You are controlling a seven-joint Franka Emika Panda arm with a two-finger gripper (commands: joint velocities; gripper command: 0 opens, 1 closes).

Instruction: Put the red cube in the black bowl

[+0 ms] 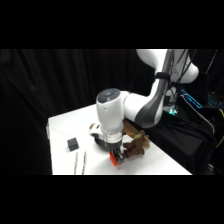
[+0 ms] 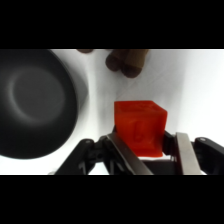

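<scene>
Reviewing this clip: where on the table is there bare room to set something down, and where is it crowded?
Bare white table lies at the far left corner behind the dark grey cube, and along the right edge past the brown lumpy object. The middle front is crowded: gripper, red cube, black bowl and brown object sit close together.

White rounded arm [image 1: 112,112] with grey joint bands, black cables; black gripper [image 2: 150,157] linkage, pale metal fingers [image 2: 185,155].
</scene>
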